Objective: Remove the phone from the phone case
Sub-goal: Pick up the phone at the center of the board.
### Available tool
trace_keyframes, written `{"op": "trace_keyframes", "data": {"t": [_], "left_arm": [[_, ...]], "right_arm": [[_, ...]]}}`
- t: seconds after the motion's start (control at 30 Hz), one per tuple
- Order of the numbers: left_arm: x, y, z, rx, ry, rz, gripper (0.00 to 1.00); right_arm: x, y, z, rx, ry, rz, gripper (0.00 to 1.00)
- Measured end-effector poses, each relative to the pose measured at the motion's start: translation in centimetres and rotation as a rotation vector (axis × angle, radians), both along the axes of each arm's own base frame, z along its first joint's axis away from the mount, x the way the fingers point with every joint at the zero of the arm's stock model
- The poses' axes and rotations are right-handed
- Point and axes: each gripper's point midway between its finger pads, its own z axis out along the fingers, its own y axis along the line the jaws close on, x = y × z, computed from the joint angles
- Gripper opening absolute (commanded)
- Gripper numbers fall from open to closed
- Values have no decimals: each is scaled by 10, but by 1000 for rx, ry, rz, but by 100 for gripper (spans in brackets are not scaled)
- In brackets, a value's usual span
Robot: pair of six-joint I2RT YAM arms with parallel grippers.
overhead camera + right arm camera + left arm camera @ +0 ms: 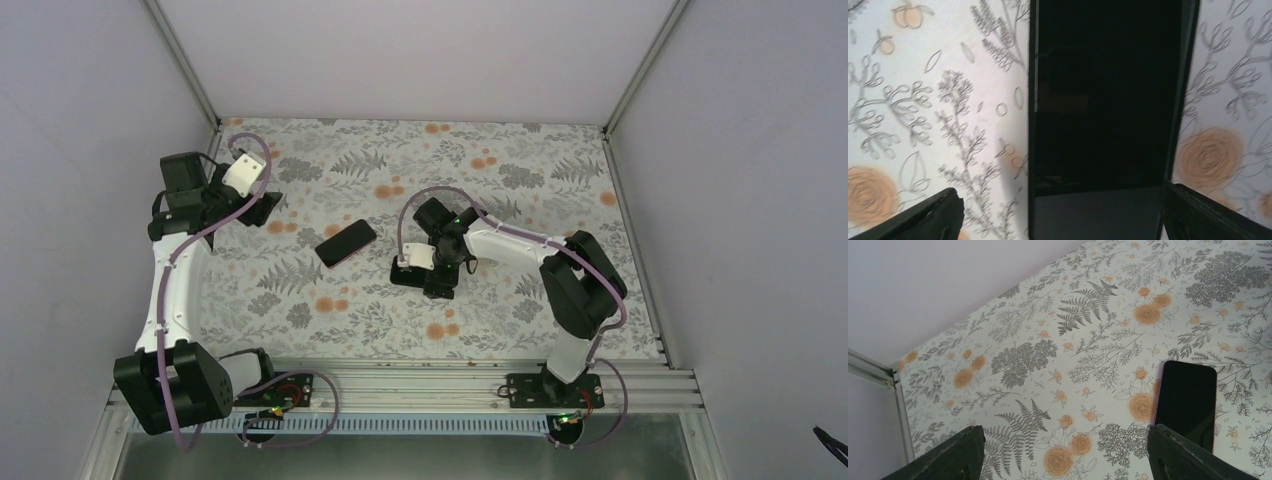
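Observation:
A dark phone (pixel 346 242) with a reddish edge lies flat, screen up, mid-table; it also shows in the left wrist view (pixel 1188 400). My left gripper (pixel 262 208) is open and empty above the far left of the table, and the phone lies just beyond its right finger (pixel 1188 455). My right gripper (pixel 424 280) is open and low over a black phone case (pixel 1105 100) that lies flat between its fingers. The case has a black rim, a dark inside and a grey near part. The right finger (pixel 1213 215) is at the case's right edge. In the top view the gripper hides part of the case.
The table wears a floral cloth (pixel 520 160). Pale walls and metal posts (pixel 185 60) close in the left, back and right. An aluminium rail (pixel 420 385) runs along the near edge at the arm bases.

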Motion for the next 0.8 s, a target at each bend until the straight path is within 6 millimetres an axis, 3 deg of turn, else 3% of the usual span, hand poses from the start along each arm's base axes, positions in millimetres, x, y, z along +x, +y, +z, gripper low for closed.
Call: {"op": "trace_keyframes", "data": {"t": [0.27,0.57,0.8], "left_arm": [[-2,0,-6,-1,11,7,81],[-2,0,-6,-1,12,6,81],[0,-1,-14,-14,36,-4,77]], "right_arm": [[20,2,-23,-5,-30,15,100],[38,-7,-29,1,0,5,99],[47,-9,-30,-6,43,36,81]]}}
